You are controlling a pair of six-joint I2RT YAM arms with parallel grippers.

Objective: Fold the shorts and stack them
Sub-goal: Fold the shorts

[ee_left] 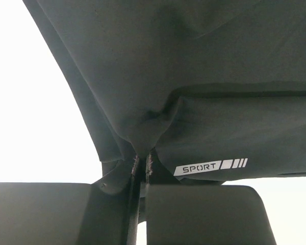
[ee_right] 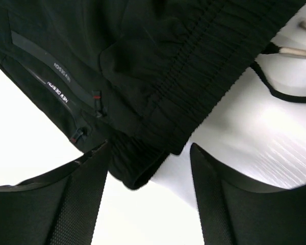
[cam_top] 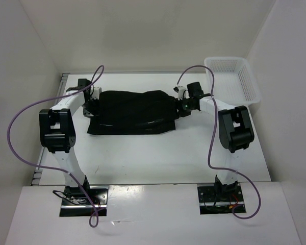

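The black shorts (cam_top: 132,112) lie spread across the far middle of the table, hem end left, waistband right. My left gripper (cam_top: 92,104) is shut on the hem fabric; the left wrist view shows the cloth (ee_left: 183,92) pinched between the closed fingers (ee_left: 194,214), with a white "SPORT" logo (ee_left: 210,167) beside them. My right gripper (cam_top: 183,107) is open at the waistband end; in the right wrist view the elastic waistband corner (ee_right: 143,163) lies between the spread fingers (ee_right: 76,199), and a drawstring (ee_right: 283,94) trails on the table.
A white mesh basket (cam_top: 233,79) stands at the far right corner. White walls enclose the table on the left, back and right. Purple cables loop from both arms.
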